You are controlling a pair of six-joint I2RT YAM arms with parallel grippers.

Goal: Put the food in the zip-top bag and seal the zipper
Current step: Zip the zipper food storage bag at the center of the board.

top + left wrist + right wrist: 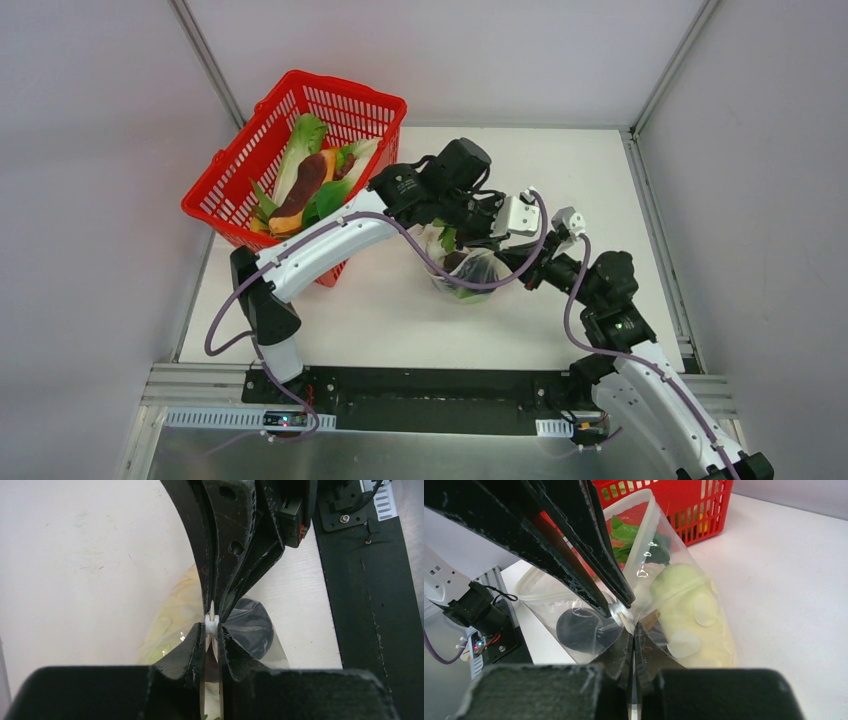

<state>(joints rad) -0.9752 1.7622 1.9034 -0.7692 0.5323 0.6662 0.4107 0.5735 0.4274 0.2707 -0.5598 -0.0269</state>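
At table centre, your clear crinkly zip-top bag [465,270] holds the dark purple eggplant [579,627] and pale white radish [689,615]. The left gripper [212,622] and right gripper [626,617] both pinch its thin transparent zipper strip [539,598], and the mouth gapes unsealed. At 10 o'clock, the red mesh basket [345,88] has leftover leafy food [300,190].

Seen from above, your left arm [330,238] and right arm [605,285] cover most of the zip-top bag [478,268], the right arm's elbow cut by the bottom edge; at the left wrist, a dark item [252,625] inside blurs beyond identification.
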